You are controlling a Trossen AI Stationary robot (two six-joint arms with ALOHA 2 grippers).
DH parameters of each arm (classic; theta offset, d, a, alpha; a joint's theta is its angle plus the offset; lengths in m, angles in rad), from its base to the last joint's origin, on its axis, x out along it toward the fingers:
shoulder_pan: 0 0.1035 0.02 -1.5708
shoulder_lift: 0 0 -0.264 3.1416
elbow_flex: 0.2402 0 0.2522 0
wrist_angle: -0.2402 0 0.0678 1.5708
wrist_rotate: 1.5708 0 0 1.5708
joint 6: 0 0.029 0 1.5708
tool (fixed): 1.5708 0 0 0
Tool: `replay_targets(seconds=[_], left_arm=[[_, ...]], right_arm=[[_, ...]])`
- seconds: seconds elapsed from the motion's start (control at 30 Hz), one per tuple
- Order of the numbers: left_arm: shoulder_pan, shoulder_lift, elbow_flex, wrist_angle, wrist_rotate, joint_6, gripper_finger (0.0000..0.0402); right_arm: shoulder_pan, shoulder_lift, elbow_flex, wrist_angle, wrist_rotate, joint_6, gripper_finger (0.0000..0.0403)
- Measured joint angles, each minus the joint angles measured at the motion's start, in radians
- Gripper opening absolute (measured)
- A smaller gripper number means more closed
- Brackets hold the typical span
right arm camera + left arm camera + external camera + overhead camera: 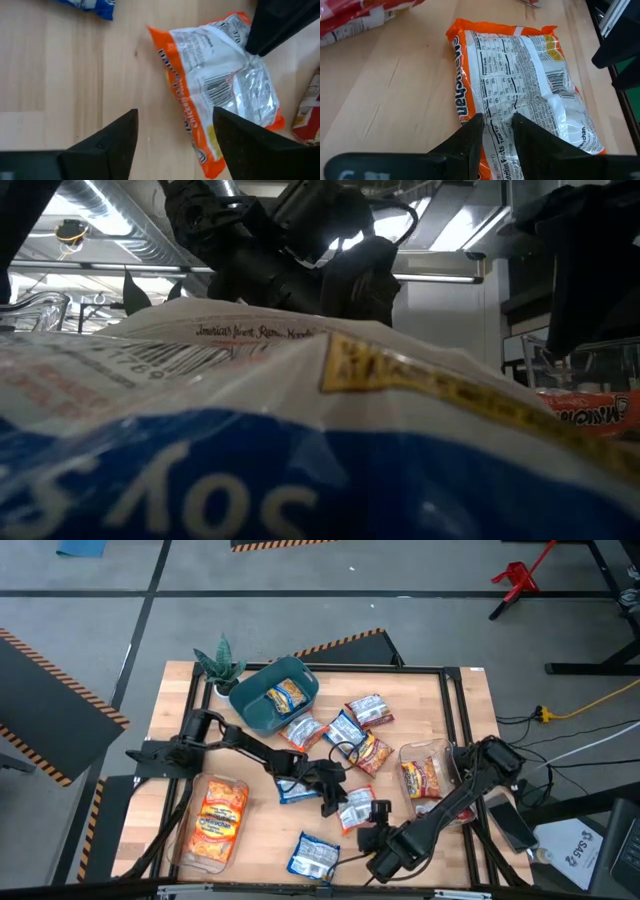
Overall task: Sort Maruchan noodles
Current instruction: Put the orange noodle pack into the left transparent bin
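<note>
**Sorting partway: left claw pinching an orange packet at mid-table**

Your left claw [495, 131] sits at the bottom centre of the left wrist view with its two dark fingers drawn close, pinching a fold of the orange-edged packet [520, 85]. That packet lies face-down on the table [385, 90], its white back panel with nutrition print and barcode showing. In the high view the same packet [357, 809] is just below the middle of the frame, with the left claw [335, 798] on its left edge.

Your right claw [172, 137] hangs spread wide at the bottom of the right wrist view, holding nothing, just short of that same packet [220, 85]. In the high view it [380, 840] is lower centre.

Judging by how things lie, you are partway through. One orange-yellow packet rests in the teal bin [272, 700] at upper centre, orange ones fill the clear tray [210, 820] at lower left, and red ones sit in the clear tray [425, 775] at right centre. Still loose on the table are a cluster of red and blue packets [345, 730] in the centre, a blue one under the left arm [292, 790], and a blue one [313, 855] at bottom centre.

The wrappers are thin, glossy, crinkly film, flat rectangles with puckered seams; expect them to slip and buckle. The table is pale, smooth wood.
</note>
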Motion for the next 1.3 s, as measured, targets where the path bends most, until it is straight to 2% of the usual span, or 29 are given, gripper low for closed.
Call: replay_targets(seconds=[0.2, 0.33, 0.6, 0.77, 0.87, 1.07, 1.3], left_arm=[[0.019, -0.001, 0.0, -0.013, 0.015, -0.021, 0.0101], [0.036, -0.002, 0.0, -0.023, 0.009, -0.042, 0.0101], [0.086, -0.002, 0.0, -0.029, -0.007, -0.174, 0.0101], [0.103, -0.002, 0.0, -0.03, -0.007, -0.193, 0.0101], [0.104, -0.002, 0.0, -0.03, 0.001, -0.197, 0.0101], [0.104, -0.002, 0.0, -0.03, 0.005, -0.2, 0.0101], [0.104, -0.002, 0.0, -0.03, 0.01, -0.199, 0.0101]], right_arm=[[0.0, 0.0, 0.058, -0.078, 0.003, 0.006, 0.0236], [0.0, 0.0, 0.122, -0.156, 0.048, -0.002, 0.0228], [0.0, 0.0, 0.145, -0.186, 0.082, -0.033, 0.0225], [0.0, 0.0, 0.118, -0.186, 0.18, -0.053, 0.0225], [-0.004, 0.0, 0.074, -0.146, 0.245, -0.057, 0.0225], [-0.037, 0.011, -0.036, 0.074, 0.193, -0.131, 0.0225], [-0.089, 0.013, -0.144, 0.173, 0.212, -0.186, 0.0225]])
